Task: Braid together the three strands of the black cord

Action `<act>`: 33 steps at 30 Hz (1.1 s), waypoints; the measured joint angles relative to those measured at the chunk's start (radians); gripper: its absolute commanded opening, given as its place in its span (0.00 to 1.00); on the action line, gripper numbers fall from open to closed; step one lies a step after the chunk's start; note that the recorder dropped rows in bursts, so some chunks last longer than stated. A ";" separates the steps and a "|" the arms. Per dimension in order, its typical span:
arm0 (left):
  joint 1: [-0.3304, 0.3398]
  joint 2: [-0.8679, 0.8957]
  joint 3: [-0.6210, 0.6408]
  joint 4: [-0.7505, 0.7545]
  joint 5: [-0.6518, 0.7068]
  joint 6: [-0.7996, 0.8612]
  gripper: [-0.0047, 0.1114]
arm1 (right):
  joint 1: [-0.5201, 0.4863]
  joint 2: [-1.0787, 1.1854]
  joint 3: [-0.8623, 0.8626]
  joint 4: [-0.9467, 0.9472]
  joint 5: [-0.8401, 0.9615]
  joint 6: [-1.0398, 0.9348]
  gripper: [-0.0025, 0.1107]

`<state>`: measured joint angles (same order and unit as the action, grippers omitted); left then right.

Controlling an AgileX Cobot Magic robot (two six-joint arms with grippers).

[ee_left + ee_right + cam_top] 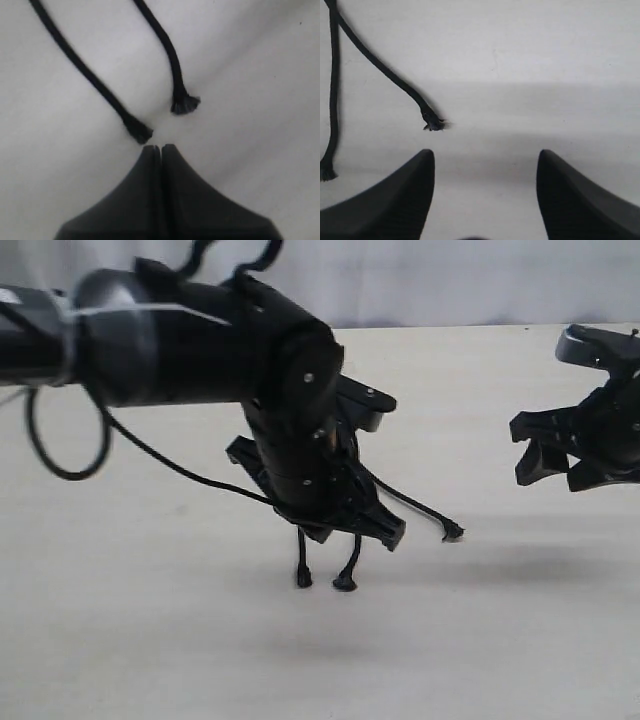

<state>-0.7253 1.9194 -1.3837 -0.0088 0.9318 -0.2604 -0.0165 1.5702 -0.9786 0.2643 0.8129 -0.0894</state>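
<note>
The black cord's three strands lie on the pale table. In the exterior view two strands end side by side under my left arm, and the third strand runs right to a frayed tip. The cord's joined end is hidden behind that arm. My left gripper is shut on nothing, just short of two frayed strand tips. My right gripper hangs open to the right, above the table. A strand tip lies ahead of it, apart from its fingers.
My bulky left arm fills the upper left of the exterior view. A glossy robot cable loops below it. A pale backdrop closes the far table edge. Bare tabletop spreads in front.
</note>
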 measured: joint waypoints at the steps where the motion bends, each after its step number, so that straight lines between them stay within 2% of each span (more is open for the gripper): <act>1: 0.000 0.030 -0.022 -0.005 0.000 0.000 0.07 | 0.000 -0.020 0.017 0.003 -0.013 0.000 0.52; 4: 0.000 0.125 -0.090 -0.021 0.000 0.000 0.17 | -0.001 -0.090 0.048 0.011 -0.057 0.000 0.52; 9: 0.000 0.209 -0.128 -0.030 -0.018 0.000 0.37 | -0.001 -0.174 0.061 0.015 -0.069 0.000 0.52; 13: 0.000 0.244 -0.131 -0.050 -0.059 0.002 0.43 | -0.001 -0.204 0.061 0.015 -0.074 0.000 0.52; 17: 0.000 0.275 -0.131 -0.052 -0.098 0.002 0.40 | -0.001 -0.208 0.061 0.015 -0.075 0.000 0.52; 18: 0.000 0.290 -0.131 -0.057 -0.104 0.002 0.32 | -0.001 -0.208 0.061 0.015 -0.075 0.000 0.52; 20: 0.000 0.301 -0.133 -0.063 -0.102 0.005 0.07 | -0.001 -0.208 0.061 0.015 -0.071 0.000 0.52; 21: 0.000 0.302 -0.135 -0.065 -0.097 0.005 0.04 | -0.001 -0.208 0.061 0.015 -0.069 0.000 0.52; 26: -0.004 0.264 -0.206 -0.014 0.017 0.005 0.04 | -0.001 -0.208 0.061 0.015 -0.055 0.000 0.52; 30: -0.006 0.134 -0.218 0.172 0.135 0.003 0.04 | -0.001 -0.208 0.061 0.015 -0.053 0.002 0.52; 33: 0.031 0.113 -0.218 0.215 0.203 -0.011 0.04 | -0.001 -0.208 0.061 0.015 -0.053 0.002 0.52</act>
<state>-0.6939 2.0325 -1.6014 0.2063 1.1345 -0.2714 -0.0173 1.3626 -0.9172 0.2790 0.7595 -0.0876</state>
